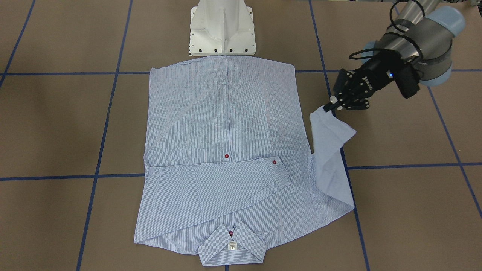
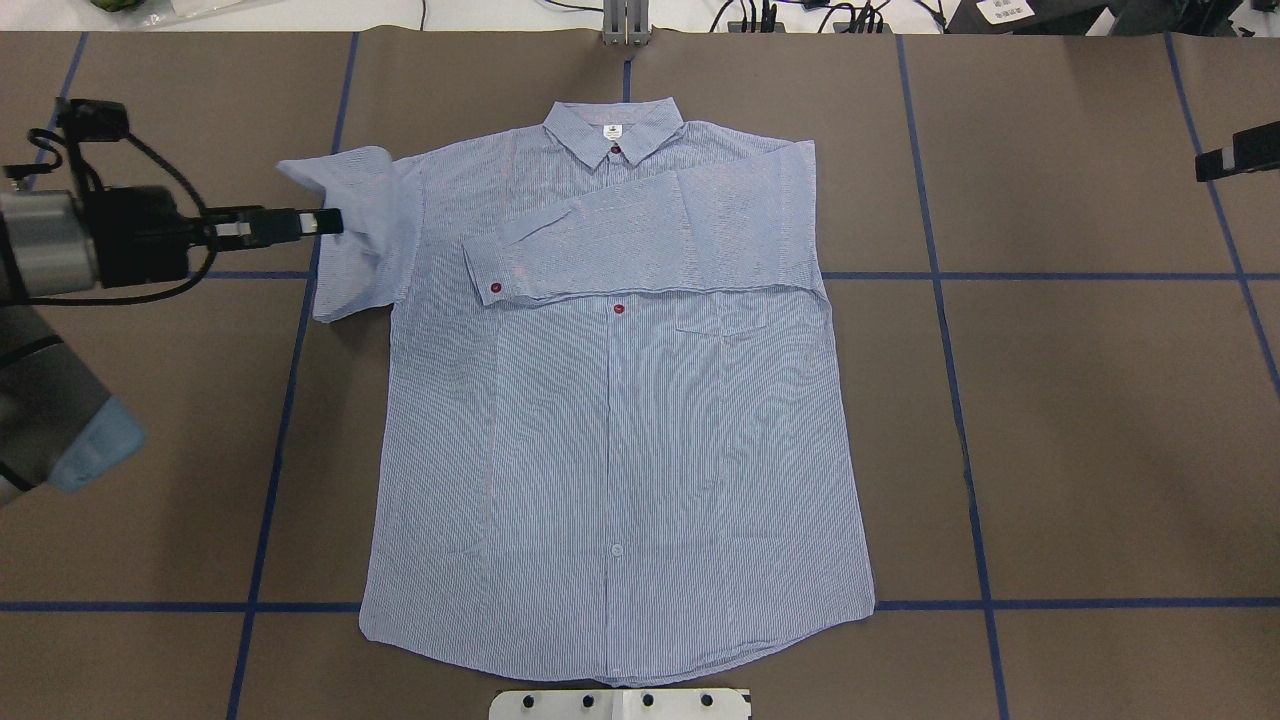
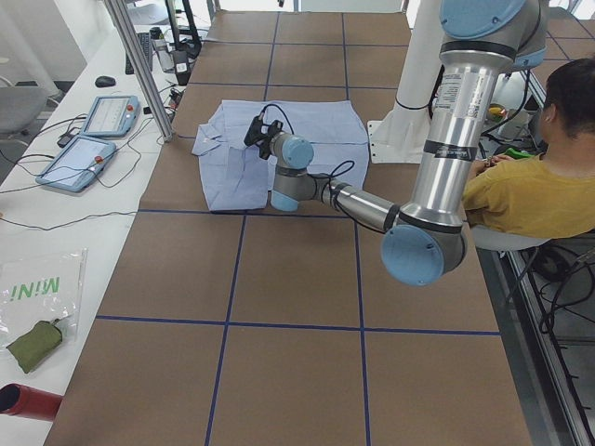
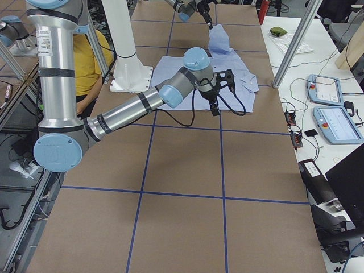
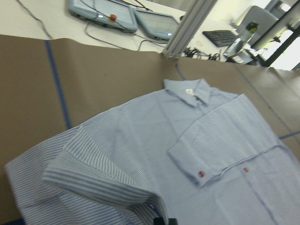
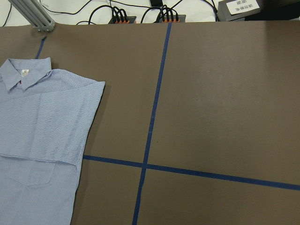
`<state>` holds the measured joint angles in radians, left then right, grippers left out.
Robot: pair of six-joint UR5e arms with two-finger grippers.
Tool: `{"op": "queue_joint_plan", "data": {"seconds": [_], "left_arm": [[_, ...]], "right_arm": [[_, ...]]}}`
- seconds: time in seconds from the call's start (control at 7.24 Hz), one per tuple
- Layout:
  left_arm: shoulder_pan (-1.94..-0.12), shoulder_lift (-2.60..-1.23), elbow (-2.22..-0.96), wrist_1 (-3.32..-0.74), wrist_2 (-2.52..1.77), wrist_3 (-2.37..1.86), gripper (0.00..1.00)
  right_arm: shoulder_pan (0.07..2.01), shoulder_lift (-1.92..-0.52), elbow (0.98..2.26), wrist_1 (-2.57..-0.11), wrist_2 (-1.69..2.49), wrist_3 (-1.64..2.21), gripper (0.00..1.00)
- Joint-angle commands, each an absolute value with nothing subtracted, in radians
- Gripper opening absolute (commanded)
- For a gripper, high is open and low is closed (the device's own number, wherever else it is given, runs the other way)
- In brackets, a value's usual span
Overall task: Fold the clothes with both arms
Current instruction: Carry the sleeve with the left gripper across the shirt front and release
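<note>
On the brown, blue-taped desk (image 2: 1100, 400) lies one shirt (image 2: 620, 420); left gripper (image 1: 331, 107) jaws pinch one sleeve (image 1: 331, 139); right gripper (image 4: 214, 110) jaws: open, empty.

I've got the overhead cam behind the base (image 2: 620, 705), looking forward and down on the desk (image 2: 1100, 400). Front cam faces it from across, steep, base at its top. Both take in the whole shirt (image 2: 640, 430). Side cams look along the desk from either end, farther back. Left wrist cam is low and close, facing the collar (image 5: 187, 89). Right wrist cam looks down on shirt edge plus bare desk.
</note>
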<state>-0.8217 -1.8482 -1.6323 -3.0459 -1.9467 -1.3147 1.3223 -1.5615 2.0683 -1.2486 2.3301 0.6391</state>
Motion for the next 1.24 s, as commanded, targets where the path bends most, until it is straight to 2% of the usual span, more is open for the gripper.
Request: {"op": "queue_joint_plan", "data": {"seconds": [0.0, 0.28, 0.55, 0.83, 0.97, 1.1], "left_arm": [[-0.665, -2.081, -1.615, -2.775, -1.745, -1.376, 0.00], [-0.605, -2.198, -1.530, -2.643, -1.658, -1.376, 0.00], [-0.557, -2.223, -1.455, -2.643, -1.566, -1.365, 0.00], [-0.468, -2.345, -1.349, -2.527, -1.432, -1.364, 0.00], [-0.450, -2.388, -1.316, -2.499, -1.422, -1.364, 0.04], [-0.430, -2.391, -1.310, -2.499, -1.420, -1.361, 0.38]], "right_arm": [[1.322, -1.559, 2.065, -1.250, 2.330, 0.640, 1.00], [1.322, -1.555, 2.063, -1.250, 2.330, 0.640, 1.00], [1.322, -1.549, 2.060, -1.250, 2.327, 0.641, 1.00], [1.322, -1.548, 2.060, -1.249, 2.326, 0.641, 1.00], [1.322, -1.548, 2.060, -1.249, 2.326, 0.643, 1.00], [1.322, -1.548, 2.059, -1.250, 2.324, 0.643, 1.00]]}}
